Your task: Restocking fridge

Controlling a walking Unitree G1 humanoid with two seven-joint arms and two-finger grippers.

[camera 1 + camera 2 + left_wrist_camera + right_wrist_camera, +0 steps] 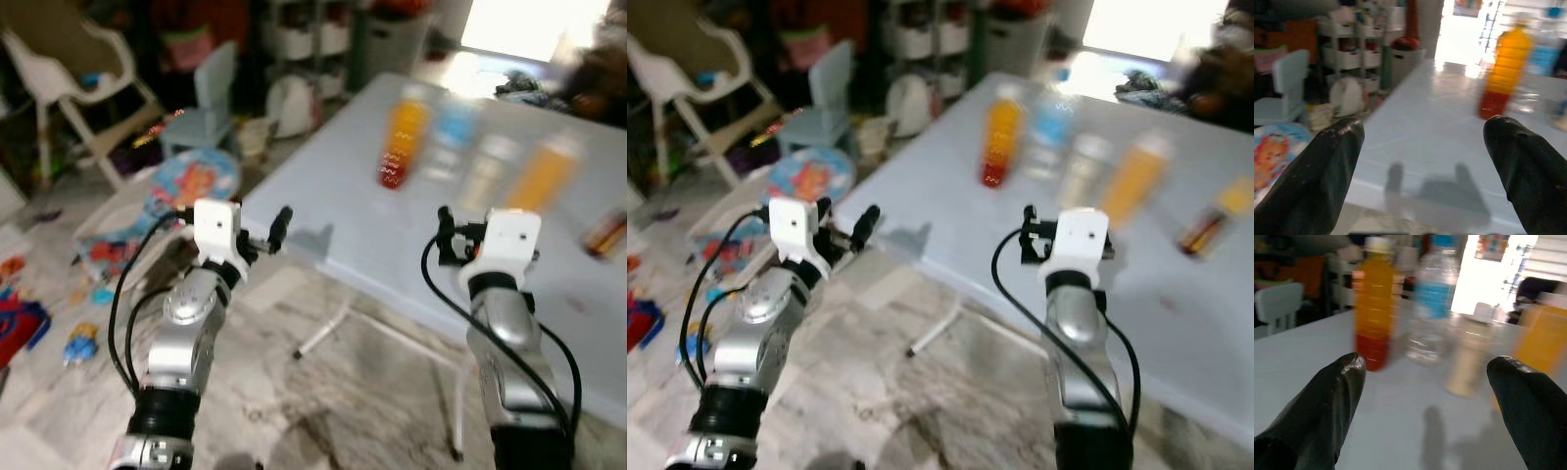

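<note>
**Spotter:** Start at the jaws. What are you seeing?

**Operator:** I'm looking along the right gripper [1425, 382] and its two black fingers are standing wide apart with nothing between them. The left gripper [1422, 147] is spread just as wide, also empty. Both are hovering near the front edge of the white table [333, 206], the right one over the tabletop, the left one at the corner.

**Spotter:** And the things to restock?

**Operator:** They're standing upright in a loose row further back on the table, well apart from both grippers. I'm picking out the orange bottle [1373, 303] with a red base and white cap, a clear water bottle [1432, 298] with a blue label beside it, a small pale bottle [1467, 352], and another orange bottle [1542, 340] off to the right. The head views are blurring, so labels aren't readable.

**Spotter:** How are you expecting them to handle?

**Operator:** I'm judging the orange bottle to be full, so fairly heavy, smooth plastic, likely slippery. I'm planning to take it around the middle of the body, below the shoulder, not at the cap. The water bottle looks thin-walled, so I'm expecting it to give under a hard squeeze. The tall ones could tip if nudged.

**Spotter:** Anything around you?

**Operator:** A white chair [69, 78] and toys on the floor [59, 294] to my left.
</note>
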